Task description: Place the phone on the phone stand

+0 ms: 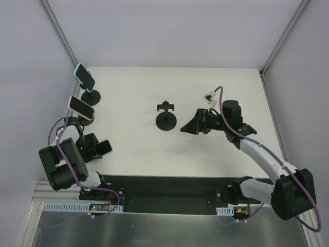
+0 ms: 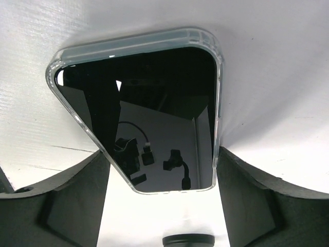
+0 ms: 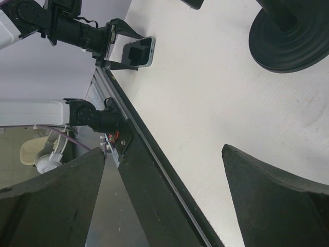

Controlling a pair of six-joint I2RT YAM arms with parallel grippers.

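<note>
left gripper (image 2: 160,164) flanks the phone (image 2: 149,103) by the table's (image 1: 154,159) near edge, grip unclear; right gripper (image 3: 163,152) spread wide beside the stand (image 1: 166,122).

Plain matte white table (image 1: 205,87). At its near-left corner lies the phone (image 2: 154,118), with a glossy black screen and a clear case that shows greyish at the rim. The left gripper (image 2: 162,154) is matte black, and so is the right gripper (image 3: 163,152). Mid-table, the phone stand (image 1: 166,119) is black all over. Along the left edge, a second phone (image 1: 81,108) shows a black screen in a pink case. A third phone (image 1: 85,76), toward the far-left corner, has a black screen in a pale blue case. The left arm (image 1: 64,164) and right arm (image 1: 262,154) have white shells, black joints and purple cables (image 1: 221,100). A black strip (image 1: 169,188) runs along the near edge. The walls (image 1: 154,31) are pale grey.
</note>
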